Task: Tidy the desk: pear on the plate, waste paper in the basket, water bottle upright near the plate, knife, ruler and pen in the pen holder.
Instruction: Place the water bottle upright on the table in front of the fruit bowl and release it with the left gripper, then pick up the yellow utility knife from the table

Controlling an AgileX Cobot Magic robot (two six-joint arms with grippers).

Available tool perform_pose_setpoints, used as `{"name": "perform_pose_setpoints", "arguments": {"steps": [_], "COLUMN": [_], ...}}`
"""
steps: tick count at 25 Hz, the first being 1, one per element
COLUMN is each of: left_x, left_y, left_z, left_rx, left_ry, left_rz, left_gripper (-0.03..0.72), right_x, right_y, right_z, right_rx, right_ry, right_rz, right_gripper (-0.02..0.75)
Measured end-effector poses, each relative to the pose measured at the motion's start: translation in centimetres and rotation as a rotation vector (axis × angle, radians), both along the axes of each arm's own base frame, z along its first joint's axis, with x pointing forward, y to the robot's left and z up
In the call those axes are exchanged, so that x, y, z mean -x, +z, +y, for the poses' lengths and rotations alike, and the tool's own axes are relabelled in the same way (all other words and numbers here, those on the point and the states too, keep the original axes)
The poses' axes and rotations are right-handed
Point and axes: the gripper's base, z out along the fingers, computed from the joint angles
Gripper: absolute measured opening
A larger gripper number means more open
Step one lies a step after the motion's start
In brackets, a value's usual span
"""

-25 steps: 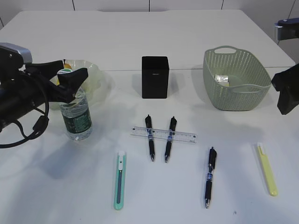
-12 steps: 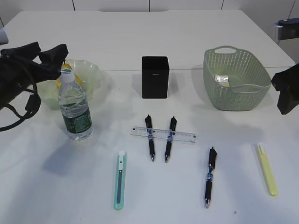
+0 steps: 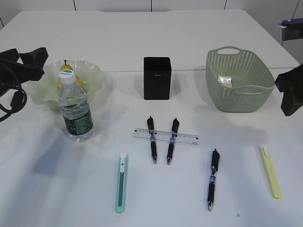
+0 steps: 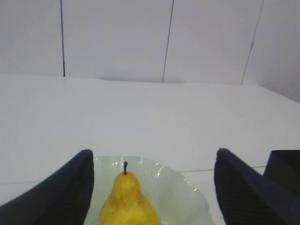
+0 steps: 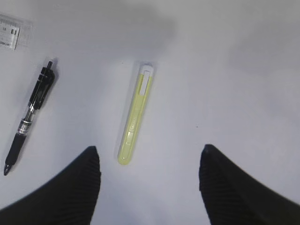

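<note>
The left hand [image 3: 28,59] has drawn back to the far left edge since a second ago, when it stood around the neck of the water bottle [image 3: 75,109]; it is now clear of the bottle, its fingers spread wide with nothing between them. The bottle stands upright on the worktop [image 3: 189,38], just in front of the plate [image 3: 94,78], and the pear [image 4: 127,204] sits in the plate with its stem up. Nothing else has shifted.

In front of the bottle lies a teal knife [image 3: 121,182]. At the centre back stands the pen holder [image 3: 157,78], with open worktop between it and two black pens [image 3: 152,139] lying side by side; the ruler [image 3: 165,136] lies across both of them. Right of these is a third black pen [image 3: 212,178], then a yellow knife [image 3: 271,171]. Behind them, the basket [image 3: 239,80] holds the waste paper [image 3: 225,79].

The right hand [image 5: 147,183] hangs at the right edge above the yellow knife, fingers well apart and holding nothing.
</note>
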Motion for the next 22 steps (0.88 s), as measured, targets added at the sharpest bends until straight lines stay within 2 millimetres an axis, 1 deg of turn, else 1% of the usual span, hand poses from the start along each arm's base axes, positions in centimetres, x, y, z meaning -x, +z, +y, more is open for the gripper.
{"name": "perform_pose_setpoints", "arguments": {"steps": [4,8,11,13,19,22], "left_x": [0.1,0.5,1.2,1.9,4.4,5.9], "left_y": [0.0,-0.2,0.2,0.8,2.2,3.3], "left_z": [2.0,3.3,3.3,3.3,3.4,3.4], "left_rx": [0.012,0.007,-0.005,-0.020,-0.051,-0.062], "left_ry": [0.101,0.154,0.155,0.150,0.148,0.150], "left_rz": [0.105,0.227,0.325,0.390,0.602,0.697], "left_gripper": [0.569,0.569,0.569,0.569,0.569,0.569], "right_x": [0.0,0.0,0.0,0.0,0.2,0.2], "right_y": [0.0,0.0,0.0,0.0,0.0,-0.1], "right_z": [0.0,0.0,0.0,0.0,0.2,0.3], "right_rx": [0.000,0.000,0.000,0.000,-0.020,-0.037], "right_ry": [-0.002,-0.002,-0.002,-0.002,-0.010,-0.014], "right_rz": [0.000,0.000,0.000,0.000,0.018,0.027], "right_gripper": [0.491,0.491,0.491,0.491,0.491,0.491]}}
